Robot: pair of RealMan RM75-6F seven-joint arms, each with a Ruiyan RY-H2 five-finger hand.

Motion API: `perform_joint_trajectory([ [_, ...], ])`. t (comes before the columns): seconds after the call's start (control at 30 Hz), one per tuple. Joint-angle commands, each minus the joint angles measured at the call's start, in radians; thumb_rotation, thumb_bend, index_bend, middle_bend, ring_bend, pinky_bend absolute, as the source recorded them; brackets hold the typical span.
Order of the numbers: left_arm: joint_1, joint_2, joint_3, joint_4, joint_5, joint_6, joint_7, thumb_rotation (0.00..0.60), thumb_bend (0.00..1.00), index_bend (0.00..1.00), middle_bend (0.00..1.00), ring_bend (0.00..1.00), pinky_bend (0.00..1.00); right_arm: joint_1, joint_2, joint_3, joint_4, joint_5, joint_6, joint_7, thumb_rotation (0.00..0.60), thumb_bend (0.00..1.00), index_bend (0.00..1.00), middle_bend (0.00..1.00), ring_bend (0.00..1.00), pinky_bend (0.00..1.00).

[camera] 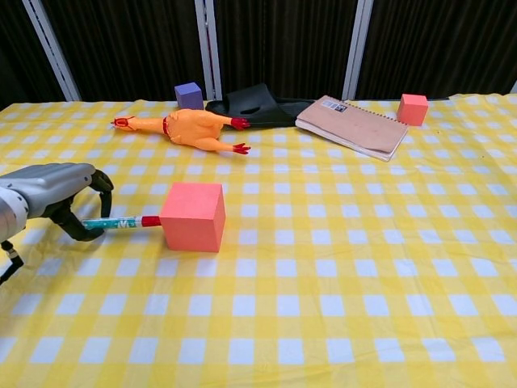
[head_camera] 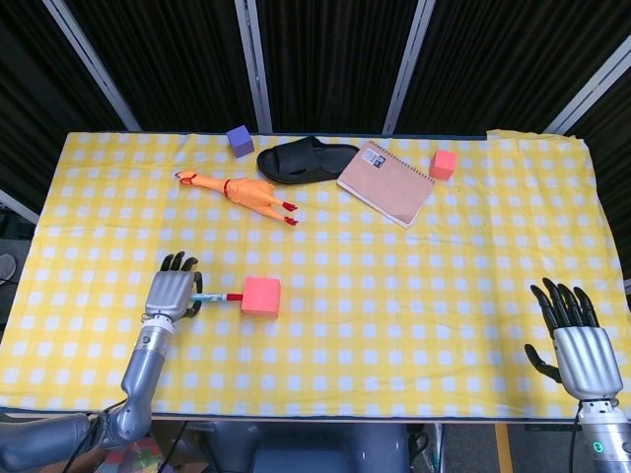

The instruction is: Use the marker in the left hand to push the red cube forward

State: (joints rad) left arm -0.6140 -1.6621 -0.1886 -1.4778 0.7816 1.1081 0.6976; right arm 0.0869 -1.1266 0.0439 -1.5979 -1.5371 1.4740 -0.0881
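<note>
Pushing: left hand (head_camera: 174, 293) is gripping marker (camera: 121, 222), red tip touching cube (camera: 193, 217) | right hand (head_camera: 576, 340) is resting open, holding nothing | next: push straight on.

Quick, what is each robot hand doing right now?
Left hand: holding the marker, its tip against the red cube.
Right hand: open, holding nothing.

Left hand (camera: 56, 194) holds marker (camera: 121, 222) (tip touching red cube (camera: 193, 217)).

Matt red cube (camera: 192, 216) on cloth tablecloth (camera: 339, 275)
</note>
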Motion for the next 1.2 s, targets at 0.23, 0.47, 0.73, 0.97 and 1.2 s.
perform_joint_trajectory([
  [0.23, -0.055, -0.06, -0.027, 0.005, -0.051, 0.011, 0.054, 0.6, 0.46, 0.61, 0.14, 0.0, 0.03, 0.001, 0.002, 0.002, 0.0, 0.0, 0.0, 0.008, 0.6, 0.35, 0.0, 0.0, 0.0, 0.0],
  [0.47, -0.088, -0.097, -0.032, 0.002, -0.072, 0.017, 0.085, 0.6, 0.46, 0.62, 0.14, 0.0, 0.03, 0.0, 0.002, 0.0, 0.002, -0.001, 0.001, 0.009, 0.6, 0.36, 0.0, 0.0, 0.0, 0.0],
  [0.73, -0.105, -0.115, -0.03, -0.017, -0.085, 0.049, 0.114, 0.6, 0.47, 0.62, 0.14, 0.0, 0.03, -0.002, 0.005, 0.0, -0.001, 0.002, 0.002, 0.014, 0.6, 0.35, 0.0, 0.0, 0.0, 0.0],
  [0.97, -0.114, -0.106, -0.03, -0.05, -0.107, 0.074, 0.145, 0.6, 0.47, 0.62, 0.14, 0.0, 0.03, -0.002, 0.004, 0.001, -0.002, 0.001, 0.002, 0.013, 0.6, 0.36, 0.0, 0.0, 0.0, 0.0],
  [1.2, -0.13, -0.123, -0.03, -0.067, -0.135, 0.096, 0.178, 0.6, 0.47, 0.62, 0.14, 0.0, 0.03, -0.002, 0.005, 0.001, -0.003, 0.002, 0.002, 0.014, 0.6, 0.35, 0.0, 0.0, 0.0, 0.0],
])
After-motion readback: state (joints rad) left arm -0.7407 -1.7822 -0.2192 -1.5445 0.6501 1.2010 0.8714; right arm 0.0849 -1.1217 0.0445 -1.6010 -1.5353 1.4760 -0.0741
